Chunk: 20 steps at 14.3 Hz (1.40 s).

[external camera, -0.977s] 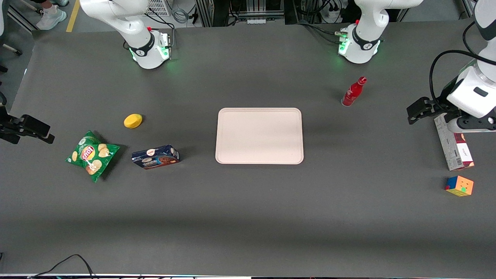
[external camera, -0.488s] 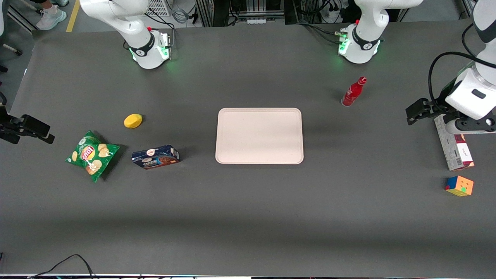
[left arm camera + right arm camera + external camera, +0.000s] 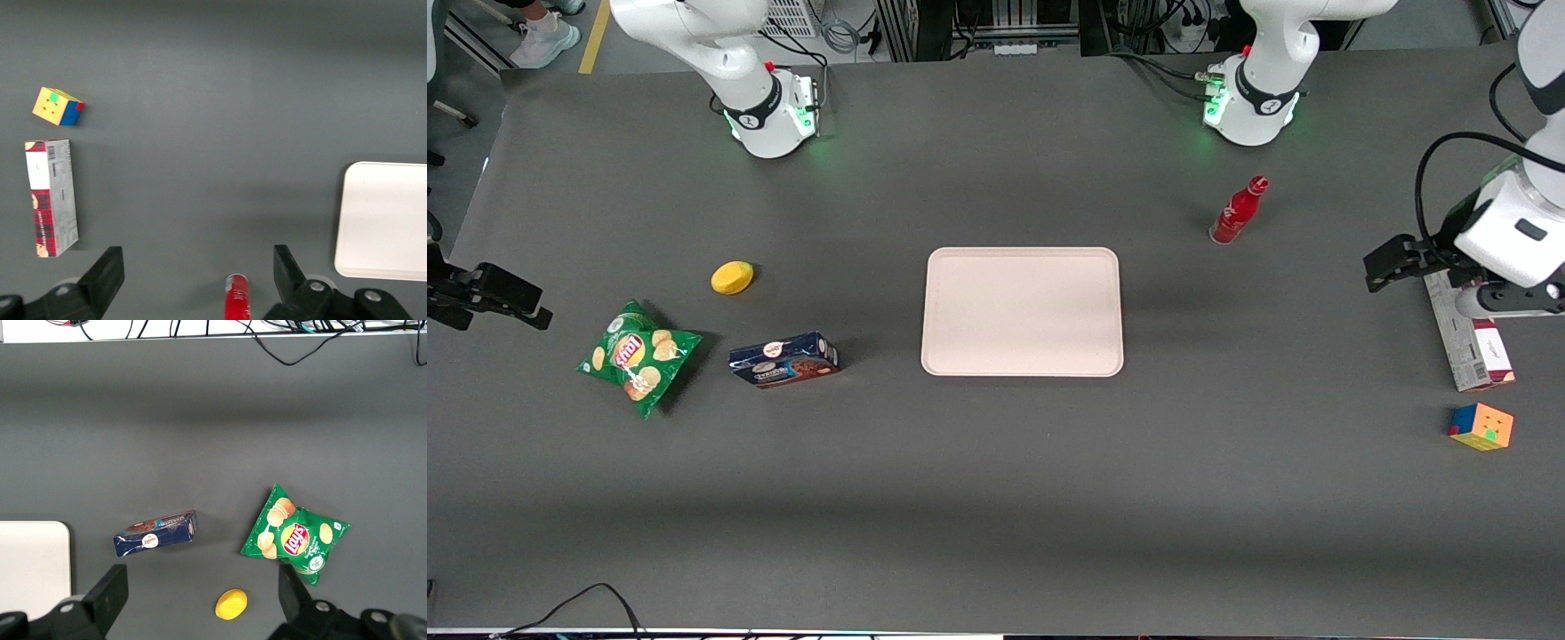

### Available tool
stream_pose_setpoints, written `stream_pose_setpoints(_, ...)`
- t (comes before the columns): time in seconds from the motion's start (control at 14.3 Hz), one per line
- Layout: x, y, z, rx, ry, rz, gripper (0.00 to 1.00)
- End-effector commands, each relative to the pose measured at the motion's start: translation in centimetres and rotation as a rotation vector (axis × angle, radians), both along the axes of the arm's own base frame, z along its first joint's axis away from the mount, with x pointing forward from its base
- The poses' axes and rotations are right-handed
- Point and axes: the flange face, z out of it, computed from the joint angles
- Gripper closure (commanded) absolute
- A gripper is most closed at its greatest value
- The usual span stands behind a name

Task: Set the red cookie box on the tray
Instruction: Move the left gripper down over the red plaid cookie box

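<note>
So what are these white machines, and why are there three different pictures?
They are robot arms bolted to a grey table. One camera looks over the whole table; the other two sit on the arms' wrists and look down. Only one arm works. Its gripper is open, holds nothing, and hangs above the table near the red cookie box, which lies flat beside a colourful puzzle cube. In the middle is a bare pale tray, with a red bottle lying farther from the front camera. Toward the parked arm's end lie a blue cookie box, a green chips bag and a yellow lemon-like thing.
</note>
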Motion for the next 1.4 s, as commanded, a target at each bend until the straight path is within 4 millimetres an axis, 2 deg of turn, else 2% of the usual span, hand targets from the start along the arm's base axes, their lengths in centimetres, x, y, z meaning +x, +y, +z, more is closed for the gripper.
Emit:
stream_pose_setpoints(0.0, 0.5, 5.8, -1.2, 0.013, 0.038, -0.041, 0.00)
stream_pose_setpoints(0.21, 0.5, 11.3, -2.5, 0.054, 0.057, -0.087, 0.00)
stream_pose_setpoints(0.35, 0.3, 14.5, -4.2, 0.063, 0.069, -0.114, 0.00)
stream_pose_setpoints(0.56, -1.2, 20.9, -8.3, 0.062, 0.064, -0.154, 0.00)
stream_pose_setpoints(0.91, -4.7, 27.9, -15.0, 0.063, 0.053, -0.154, 0.00)
stream_pose_setpoints(1.33, -9.1, 33.3, -22.7, 0.032, 0.022, -0.118, 0.00)
